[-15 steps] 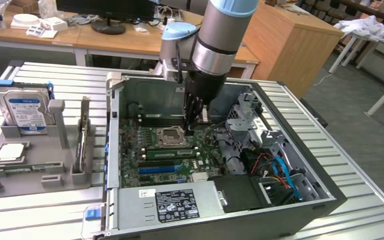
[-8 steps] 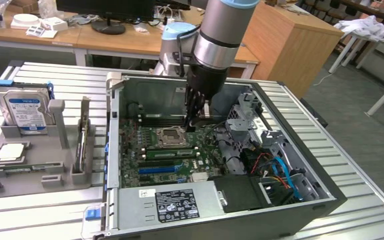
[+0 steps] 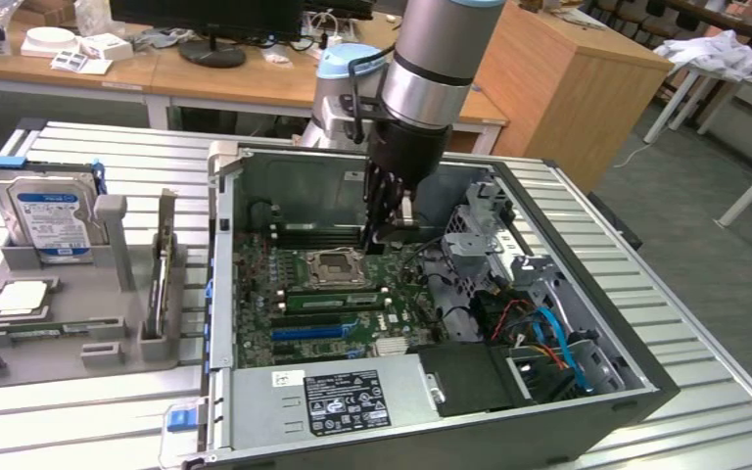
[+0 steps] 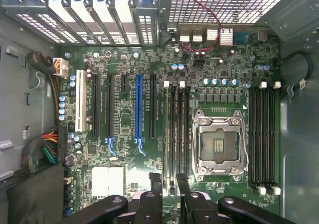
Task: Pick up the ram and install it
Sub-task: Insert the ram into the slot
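- Closest to the wrist lens sit two black fingers [image 4: 155, 184] of my gripper [image 4: 168, 178]; they stand part-way apart, nothing clamped between them
- beneath lies the green motherboard [image 4: 122, 134]; its long black slots [image 4: 172, 134] run beside the silver square processor socket [image 4: 218, 144]; I hover inside the open grey metal computer case [image 3: 298, 191]
- the ram [image 3: 164, 259], a thin long board stick, seems to stand on edge in the grey moulded tray [image 3: 75, 352] at the exterior view's left, well apart from me; near it stands the silver blue-labelled hard drive [image 3: 47, 217]
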{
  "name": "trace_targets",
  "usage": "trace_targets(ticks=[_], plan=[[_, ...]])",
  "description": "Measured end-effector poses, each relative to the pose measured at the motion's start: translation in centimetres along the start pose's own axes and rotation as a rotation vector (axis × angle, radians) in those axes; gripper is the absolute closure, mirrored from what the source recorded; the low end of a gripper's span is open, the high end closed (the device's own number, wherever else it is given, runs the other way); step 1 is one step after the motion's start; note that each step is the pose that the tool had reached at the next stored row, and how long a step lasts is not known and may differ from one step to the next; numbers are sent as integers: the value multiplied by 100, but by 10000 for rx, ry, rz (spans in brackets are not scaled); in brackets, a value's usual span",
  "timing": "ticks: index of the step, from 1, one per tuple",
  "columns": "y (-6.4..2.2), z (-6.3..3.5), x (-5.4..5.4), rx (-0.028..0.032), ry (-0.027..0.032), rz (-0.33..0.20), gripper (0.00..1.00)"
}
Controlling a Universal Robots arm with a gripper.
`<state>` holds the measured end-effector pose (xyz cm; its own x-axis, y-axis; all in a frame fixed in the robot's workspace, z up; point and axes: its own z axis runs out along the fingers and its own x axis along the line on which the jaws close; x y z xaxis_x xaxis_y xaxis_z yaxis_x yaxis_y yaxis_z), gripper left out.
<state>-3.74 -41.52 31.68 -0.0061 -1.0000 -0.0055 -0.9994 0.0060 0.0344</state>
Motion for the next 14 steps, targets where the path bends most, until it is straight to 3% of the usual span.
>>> trace_targets(ticks=[14], plan=[[1, -34, 0, -2, 3, 1, 75]])
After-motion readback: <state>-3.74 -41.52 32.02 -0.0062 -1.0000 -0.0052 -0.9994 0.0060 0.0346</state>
